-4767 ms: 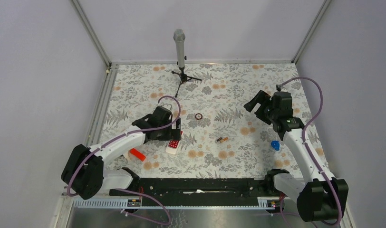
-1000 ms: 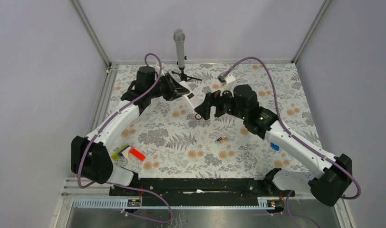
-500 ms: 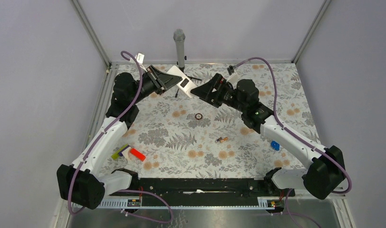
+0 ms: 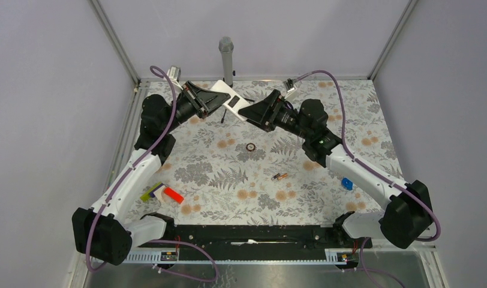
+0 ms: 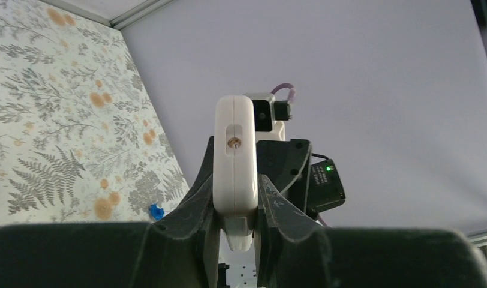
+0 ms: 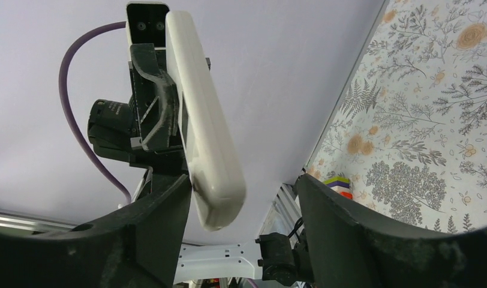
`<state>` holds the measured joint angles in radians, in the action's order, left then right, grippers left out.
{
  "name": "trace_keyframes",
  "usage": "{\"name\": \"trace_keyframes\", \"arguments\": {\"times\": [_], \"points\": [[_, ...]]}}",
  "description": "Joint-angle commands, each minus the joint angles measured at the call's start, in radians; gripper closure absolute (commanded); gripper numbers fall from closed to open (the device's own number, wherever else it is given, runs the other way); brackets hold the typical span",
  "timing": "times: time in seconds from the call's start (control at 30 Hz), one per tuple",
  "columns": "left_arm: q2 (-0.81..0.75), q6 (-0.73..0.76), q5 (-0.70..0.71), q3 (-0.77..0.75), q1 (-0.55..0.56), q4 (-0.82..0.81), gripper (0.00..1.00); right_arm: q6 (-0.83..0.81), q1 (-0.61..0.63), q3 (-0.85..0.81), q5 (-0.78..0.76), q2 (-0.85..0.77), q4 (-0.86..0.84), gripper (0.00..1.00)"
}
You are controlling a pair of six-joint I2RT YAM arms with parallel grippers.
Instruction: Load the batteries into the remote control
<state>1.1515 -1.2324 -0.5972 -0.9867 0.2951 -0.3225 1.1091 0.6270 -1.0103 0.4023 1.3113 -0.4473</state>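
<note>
The left gripper (image 5: 235,187) clamps the remote control (image 5: 234,153); the open right gripper (image 6: 241,186) should close squarely on its end.

Floral table (image 4: 217,180) carries two batteries (image 4: 280,176) near centre; dark ring (image 4: 251,146); blue piece (image 4: 347,183); red-and-white block (image 4: 166,193); microphone stand (image 4: 227,57).

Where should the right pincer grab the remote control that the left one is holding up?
The free end of the remote control, sticking out beyond the left pincer. Come end-on with the right pincer open and close across its broad faces: it is a thin slab, held at the other end.
</note>
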Motion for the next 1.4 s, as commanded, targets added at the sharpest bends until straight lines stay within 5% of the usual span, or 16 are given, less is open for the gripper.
{"name": "trace_keyframes", "arguments": {"times": [0.0,0.27,0.6,0.8,0.97,1.13,1.37], "points": [[-0.022,-0.085,-0.021,-0.023,-0.005,-0.108,1.00,0.013,-0.004,-0.015,0.009,-0.004,-0.064,0.32],[-0.006,-0.214,-0.044,-0.047,-0.007,-0.155,1.00,0.009,-0.030,0.058,0.011,0.006,-0.059,0.62],[0.034,-0.319,-0.085,-0.077,-0.035,-0.186,1.00,-0.038,-0.101,0.130,0.203,0.019,-0.192,0.81],[0.060,-0.337,-0.116,-0.083,-0.036,-0.206,1.00,-0.073,-0.114,0.074,0.256,0.041,-0.170,0.74],[0.057,-0.236,-0.081,-0.085,-0.035,-0.124,1.00,0.001,-0.115,0.054,0.161,0.050,-0.123,0.47],[0.063,-0.163,-0.060,-0.061,-0.033,-0.101,1.00,0.069,-0.114,0.046,0.122,0.082,-0.128,0.30],[0.071,-0.022,-0.011,-0.047,-0.032,0.002,1.00,0.104,-0.117,0.051,0.124,0.101,-0.151,0.47]]}}
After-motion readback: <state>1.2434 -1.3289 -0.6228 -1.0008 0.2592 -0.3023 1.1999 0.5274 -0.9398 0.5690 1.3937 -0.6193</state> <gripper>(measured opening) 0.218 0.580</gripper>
